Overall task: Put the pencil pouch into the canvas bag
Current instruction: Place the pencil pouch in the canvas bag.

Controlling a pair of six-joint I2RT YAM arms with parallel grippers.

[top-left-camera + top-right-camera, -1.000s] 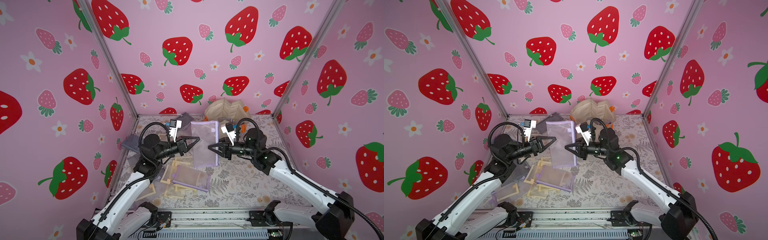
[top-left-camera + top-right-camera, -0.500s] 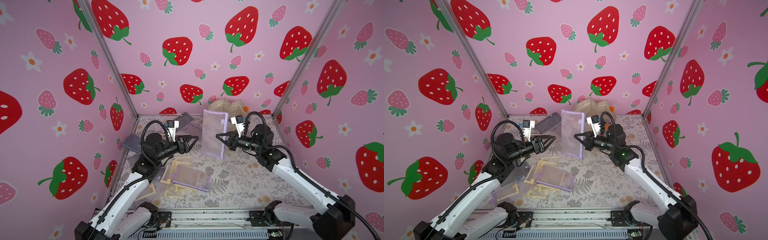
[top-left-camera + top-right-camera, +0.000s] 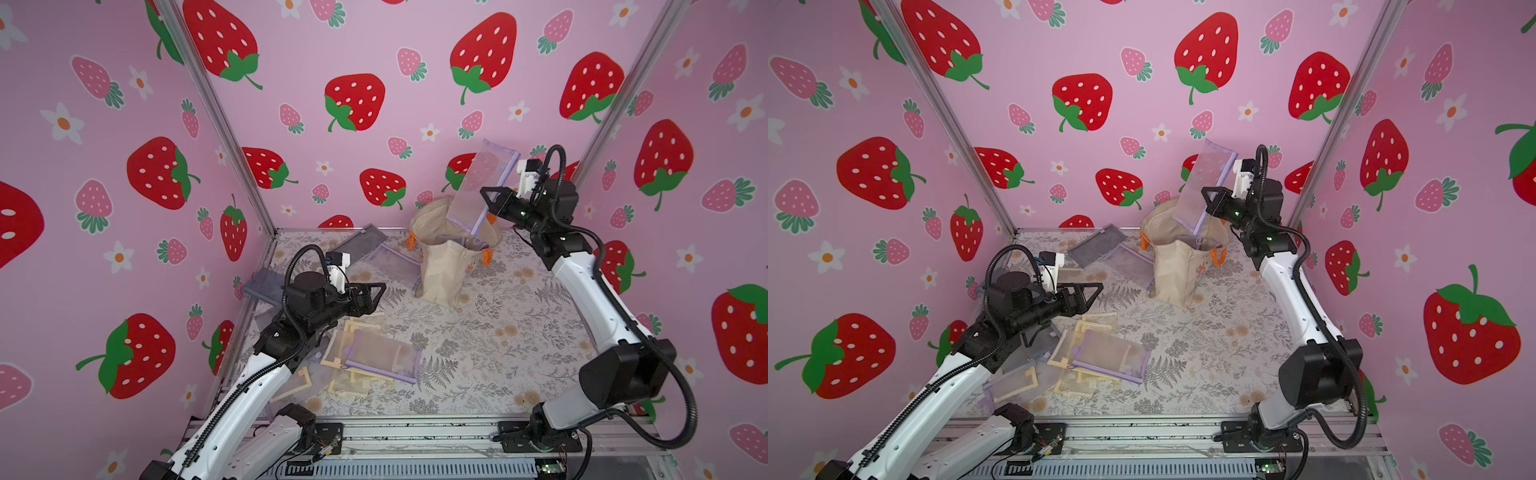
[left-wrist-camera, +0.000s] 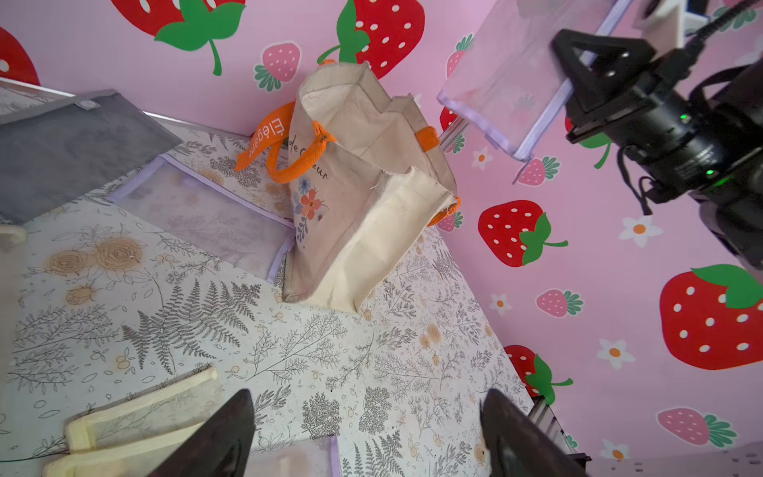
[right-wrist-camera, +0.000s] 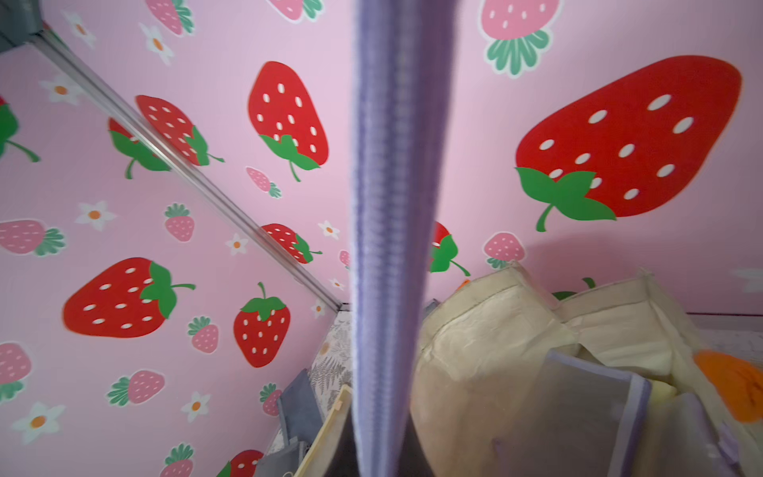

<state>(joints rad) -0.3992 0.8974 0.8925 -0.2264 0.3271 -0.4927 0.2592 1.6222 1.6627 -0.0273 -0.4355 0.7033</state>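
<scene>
Both top views look steeply down from high above the front edge of the table (image 3: 498,332) toward the back wall, sharing nearly the whole scene. The left wrist camera peers low across the table, between the parted fingers of the left gripper (image 4: 367,396), at the canvas bag (image 4: 359,231) by the back edge. The right wrist camera sits tight against the pencil pouch (image 5: 388,206), facing the back left corner
</scene>
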